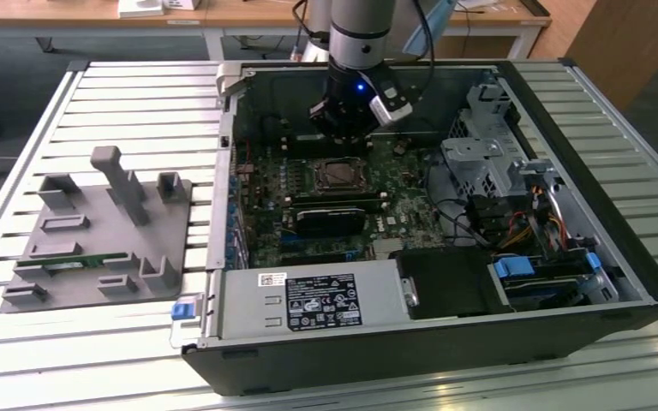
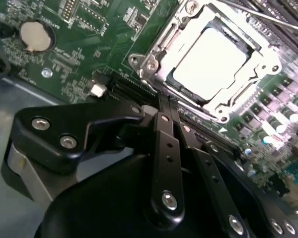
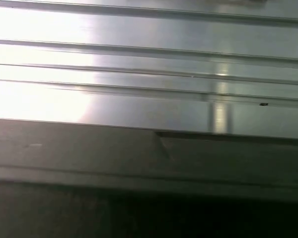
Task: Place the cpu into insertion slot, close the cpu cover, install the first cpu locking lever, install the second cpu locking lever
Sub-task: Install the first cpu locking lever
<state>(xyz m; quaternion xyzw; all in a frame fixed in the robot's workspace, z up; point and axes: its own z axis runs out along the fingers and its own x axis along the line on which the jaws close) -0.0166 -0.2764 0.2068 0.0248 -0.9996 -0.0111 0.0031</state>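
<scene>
An open computer case (image 1: 444, 334) lies on its side on a slatted metal table (image 1: 123, 94), with the green motherboard (image 1: 263, 197) facing up. The robot arm (image 1: 361, 34) comes down into the far part of the case, and its gripper (image 1: 343, 137) hangs just above the board, just beyond the far edge of the insertion slot (image 1: 339, 175).

In the second wrist view the gripper (image 2: 165, 106) shows its two thin black fingers (image 2: 164, 148) lying close side by side, their tips pressed together with nothing between them. The tips sit near the edge of the insertion slot (image 2: 154, 64), just beside its silvery rim and apart from it.

The cpu (image 2: 213, 54) lies flat in the slot, its pale top glaring under the light. The cpu cover (image 2: 191, 22) is down around it, a silvery frame whose window leaves the chip's top bare. A thin metal lever (image 2: 268, 17) runs along one side of the socket; whether it is latched I cannot tell. A round coin battery (image 2: 35, 35) sits on the board well apart from the socket.

In the exterior view a black card (image 1: 331, 214) stands in the board just near of the slot, and a grey power supply (image 1: 306, 301) fills the near left part of the case. Left of the case on the table rests a grey holder block (image 1: 95, 235) with upright posts.

The first wrist view shows the table's bright metal slats (image 3: 149, 64) behind a dark edge (image 3: 149, 163).
</scene>
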